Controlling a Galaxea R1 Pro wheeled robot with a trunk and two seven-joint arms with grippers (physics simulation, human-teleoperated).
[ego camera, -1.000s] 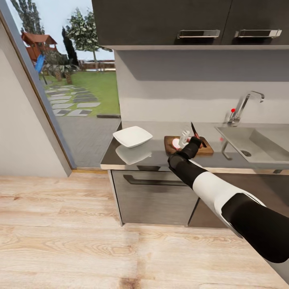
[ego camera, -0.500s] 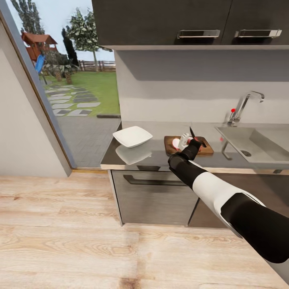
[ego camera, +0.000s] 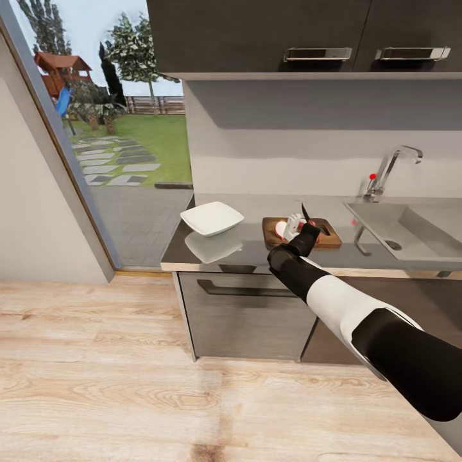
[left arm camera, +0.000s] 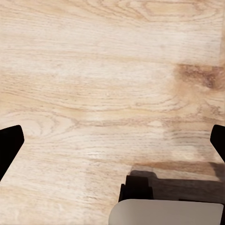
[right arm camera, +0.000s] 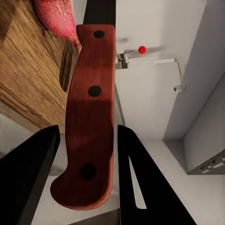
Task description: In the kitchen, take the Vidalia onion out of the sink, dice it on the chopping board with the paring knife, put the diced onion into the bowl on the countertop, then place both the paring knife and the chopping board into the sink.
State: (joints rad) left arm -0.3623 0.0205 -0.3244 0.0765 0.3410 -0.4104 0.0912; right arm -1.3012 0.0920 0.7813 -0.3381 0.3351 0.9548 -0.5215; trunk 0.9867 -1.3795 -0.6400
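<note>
On the countertop (ego camera: 256, 206) lies the brown chopping board (ego camera: 328, 239), and my right gripper (ego camera: 296, 224) hovers over its middle, shut on the paring knife (ego camera: 307, 212) with the dark blade pointing up and back. In the right wrist view the knife's red handle (right arm camera: 89, 117) sits between the gripper's (right arm camera: 87, 127) black fingers (right arm camera: 28, 173). The pinkish Vidalia onion (ego camera: 280, 228) rests on the board just left of the gripper, also visible as the onion (right arm camera: 54, 16) on the board (right arm camera: 28, 79). A white bowl (ego camera: 212, 218) stands left of the board. The sink (ego camera: 385, 221) lies to the right.
A chrome tap (ego camera: 387, 169) with a red knob stands behind the sink. Dark wall cabinets (ego camera: 256, 35) hang above the counter, and tall glass doors (ego camera: 96, 128) are at the left. My left gripper (left arm camera: 112, 143) hangs open over pale wood floor (left arm camera: 108, 84).
My right gripper has sunk slightly toward the board with the knife, most of it in the first half second. Bowl, board and onion have stayed put.
</note>
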